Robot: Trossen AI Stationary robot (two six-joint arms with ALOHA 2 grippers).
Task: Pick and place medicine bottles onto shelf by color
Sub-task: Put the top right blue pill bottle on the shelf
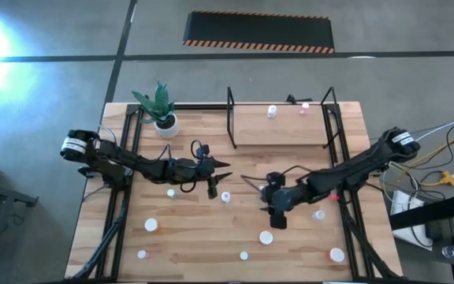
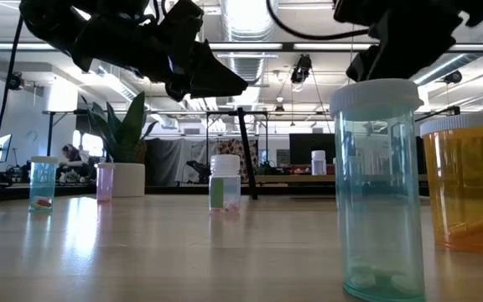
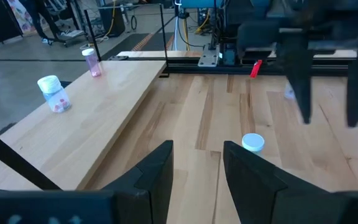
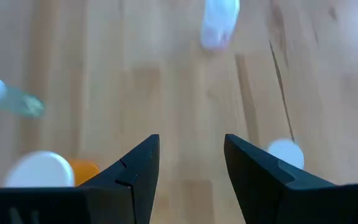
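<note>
— How much open room was there on the tabletop (image 1: pixel 211 252)?

— The middle strip between the two arms lay mostly bare, and so did the wood just in front of the shelf (image 1: pixel 278 126). The shelf sat against the far edge, right of center, its black posts rising at the corners. A potted plant (image 1: pixel 162 110) stood near the far left corner.

— And where were the medicine bottles?

— Two stood on the shelf board toward its far side: a white-bodied bottle (image 3: pixel 53 93) and a pink bottle (image 3: pixel 91 61), somewhat apart. The rest were scattered over the near half of the tabletop, several along the near edge, such as one by the near right corner (image 1: pixel 336 254). In the low view a green bottle (image 2: pixel 379 189) and an orange bottle (image 2: pixel 470 180) stood close to the camera, nearly side by side.

— Anything standing in the way of the arms?

— A small white-capped bottle (image 1: pixel 226 197) stood just beside the left gripper (image 1: pixel 213 189), on the center strip. Another bottle (image 1: pixel 266 237) stood on the near side of the right gripper (image 1: pixel 277 222), close by, and one more (image 1: pixel 319 214) sat beside the right arm toward the right edge.

— How were the grippers set?

— The left gripper's fingers (image 3: pixel 154 177) were parted a modest way with nothing between them, hanging above bare wood. The right gripper's fingers (image 4: pixel 140 165) were likewise parted and empty, over the boards with a white cap (image 4: pixel 286 151) just outside one finger.
</note>
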